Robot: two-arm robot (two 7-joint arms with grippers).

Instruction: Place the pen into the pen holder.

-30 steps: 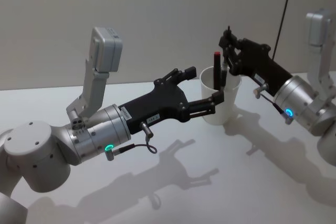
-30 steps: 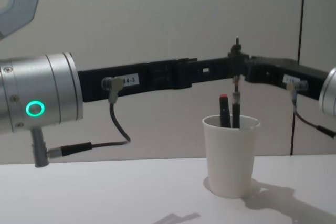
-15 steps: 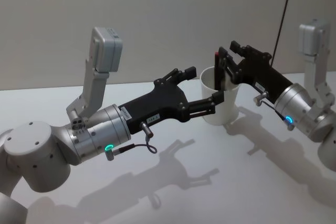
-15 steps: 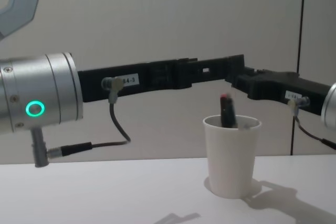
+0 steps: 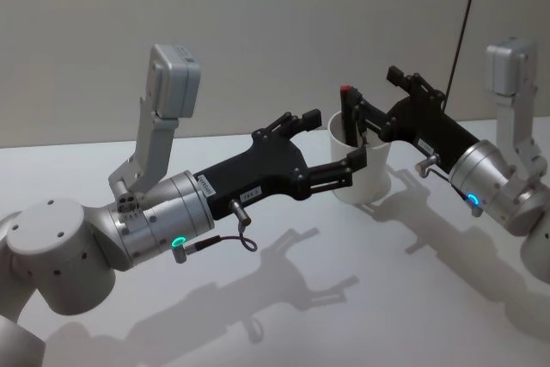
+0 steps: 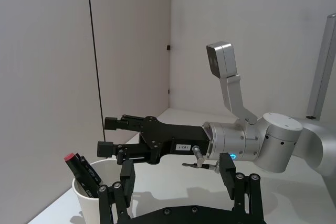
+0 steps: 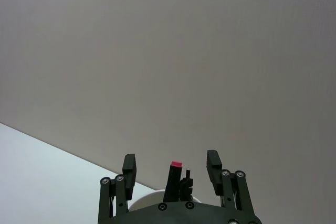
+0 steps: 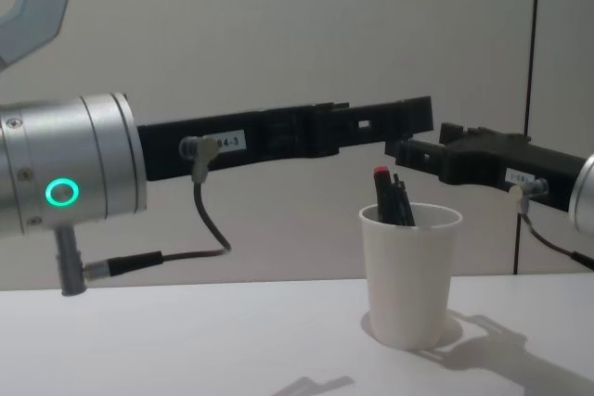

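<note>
Pen [image 8: 382, 194] leaning in cup [image 8: 409, 277], right hand [image 5: 371, 102] open above rim

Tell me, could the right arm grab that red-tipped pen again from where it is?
Probably yes. The right gripper is open just beside the paper cup, and the red-tipped pen sticks up above the rim with nothing between them. The left gripper flanks the cup.

surface: white table [image 5: 284, 315] | on it: white paper cup [image 8: 409, 275], upright, seemingly toward far edge
</note>
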